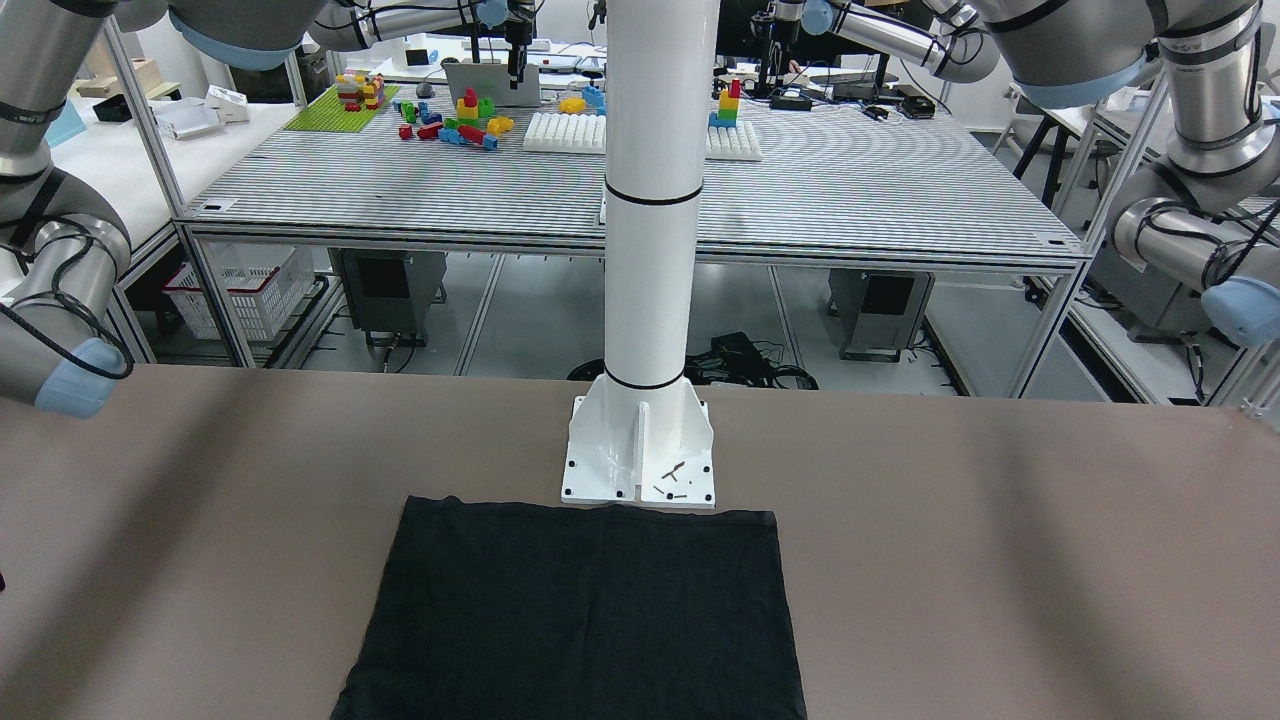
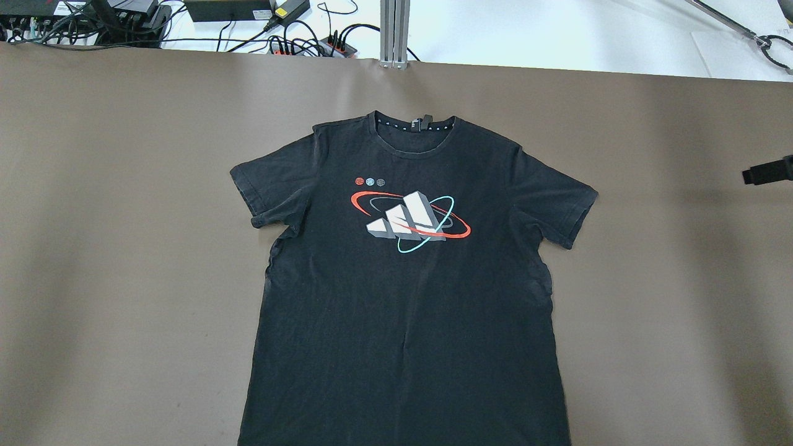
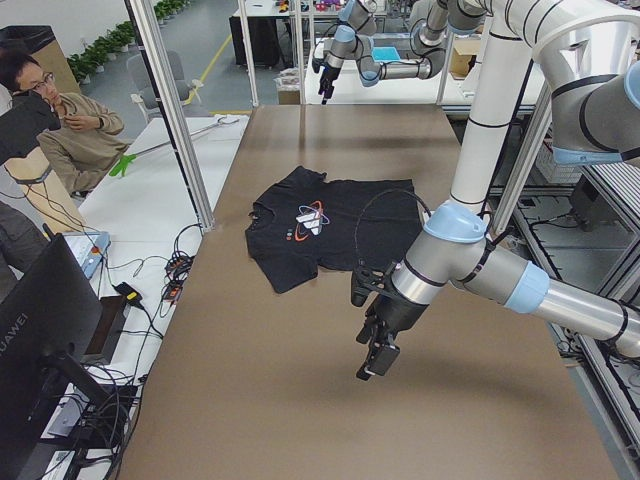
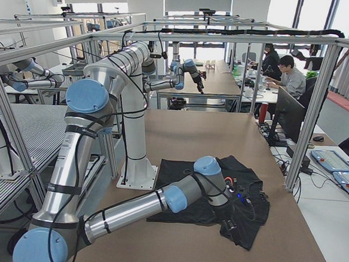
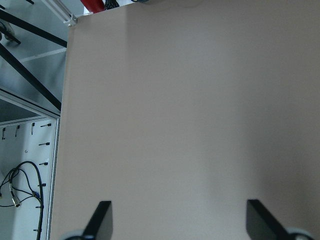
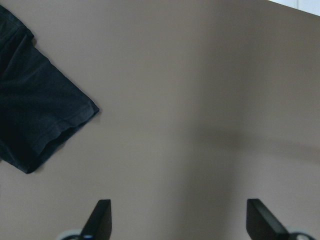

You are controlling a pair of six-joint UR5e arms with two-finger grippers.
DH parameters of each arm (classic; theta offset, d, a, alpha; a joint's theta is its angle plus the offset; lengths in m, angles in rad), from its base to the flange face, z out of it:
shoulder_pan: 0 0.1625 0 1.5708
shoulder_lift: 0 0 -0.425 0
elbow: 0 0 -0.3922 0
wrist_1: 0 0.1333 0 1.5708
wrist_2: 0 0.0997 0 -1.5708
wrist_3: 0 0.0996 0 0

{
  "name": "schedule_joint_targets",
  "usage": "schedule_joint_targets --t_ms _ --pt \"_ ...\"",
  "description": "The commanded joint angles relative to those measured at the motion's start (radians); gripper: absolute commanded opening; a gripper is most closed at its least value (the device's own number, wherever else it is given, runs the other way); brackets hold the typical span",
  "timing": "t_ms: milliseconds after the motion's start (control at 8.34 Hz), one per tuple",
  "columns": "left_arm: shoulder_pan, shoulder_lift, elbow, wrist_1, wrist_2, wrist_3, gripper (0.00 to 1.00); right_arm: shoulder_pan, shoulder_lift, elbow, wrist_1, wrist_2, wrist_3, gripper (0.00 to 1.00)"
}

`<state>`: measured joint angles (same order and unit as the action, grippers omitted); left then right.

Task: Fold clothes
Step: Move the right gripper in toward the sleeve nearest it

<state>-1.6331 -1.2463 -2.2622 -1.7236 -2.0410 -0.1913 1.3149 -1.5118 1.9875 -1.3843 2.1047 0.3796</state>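
The clothes are one black T-shirt with a white, red and teal chest print. It lies flat, face up, on the brown table, collar at the far edge. Its hem shows in the front-facing view. My right gripper is open and empty above bare table, beside the shirt's sleeve; its tip shows at the overhead view's right edge. My left gripper is open and empty over bare table near the table's edge, away from the shirt; it also shows in the left view.
A white pole on a bolted base stands at the robot's side, right at the shirt's hem. Cables and power strips lie beyond the far edge. People sit at desks off the table.
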Motion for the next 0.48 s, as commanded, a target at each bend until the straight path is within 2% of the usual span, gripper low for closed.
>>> schedule_joint_targets --t_ms 0,240,360 --pt "0.002 -0.015 0.025 0.001 -0.002 -0.008 0.94 -0.147 0.209 -0.235 0.007 -0.008 0.047 0.95" --pt "0.004 -0.025 0.053 -0.002 -0.01 -0.008 0.94 -0.195 0.321 -0.355 0.028 -0.012 0.187 0.93" --pt "0.005 -0.03 0.055 -0.002 -0.016 -0.008 0.94 -0.224 0.34 -0.411 0.109 -0.014 0.329 0.91"
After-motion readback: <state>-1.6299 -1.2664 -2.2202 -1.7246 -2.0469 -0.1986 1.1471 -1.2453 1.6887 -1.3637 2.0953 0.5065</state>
